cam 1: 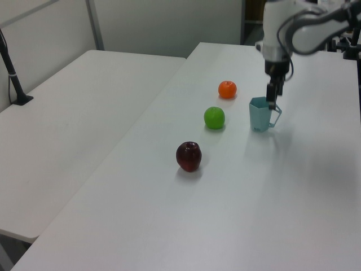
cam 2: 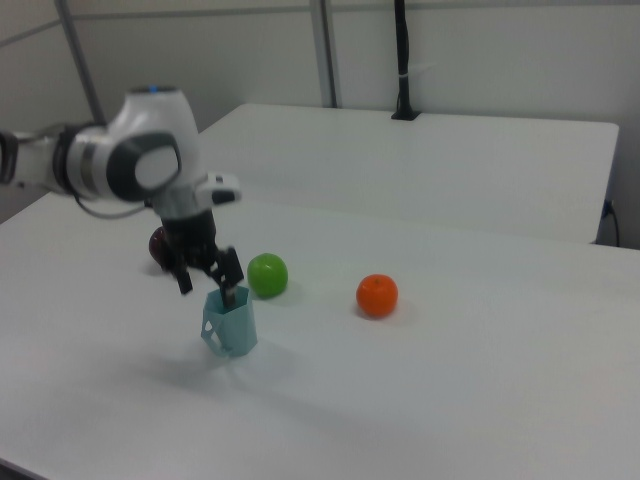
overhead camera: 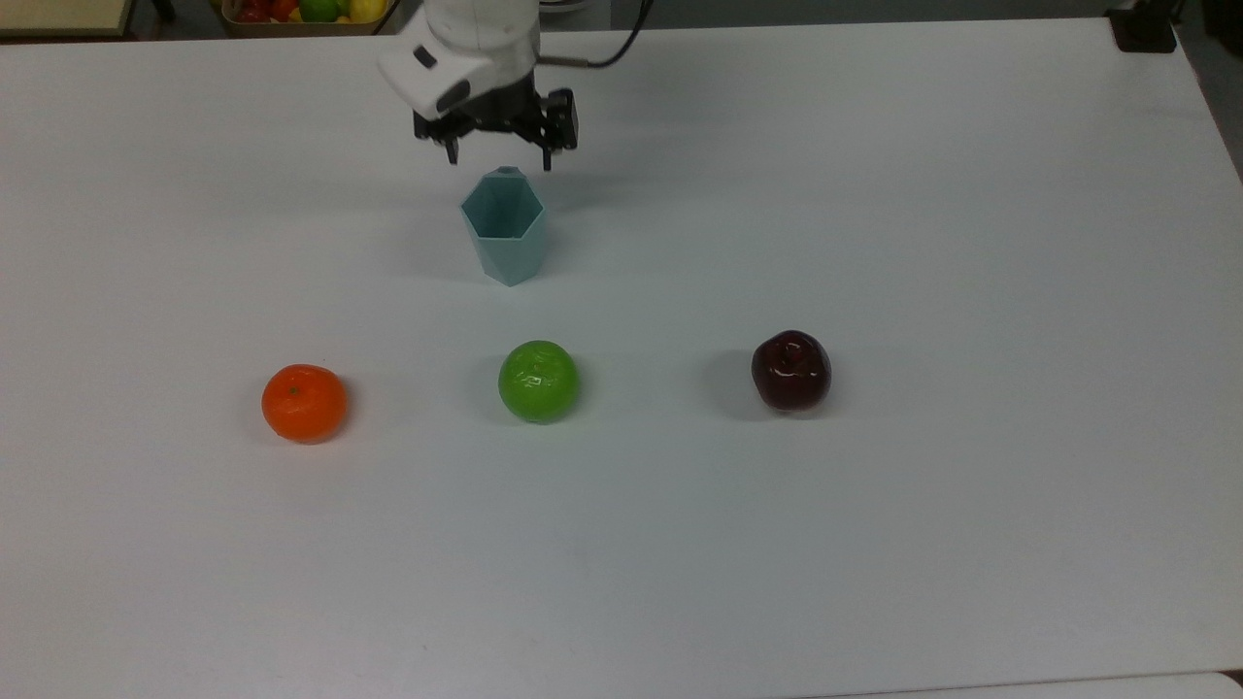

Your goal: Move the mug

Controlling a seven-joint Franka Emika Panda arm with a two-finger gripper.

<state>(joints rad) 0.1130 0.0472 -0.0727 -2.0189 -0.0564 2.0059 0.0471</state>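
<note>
Tool (overhead camera: 498, 153) wide open, empty — just above upright mug (overhead camera: 505, 228); no readable text.

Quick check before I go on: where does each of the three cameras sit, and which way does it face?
Top view: high over the table, facing the arm; the hand hangs open behind the mug.
Left view: raised, off the red apple end, looking along the fruit row; arm at upper right.
Right view: lower, off the orange end; arm at left.
All three share mug, hand and green apple.
</note>
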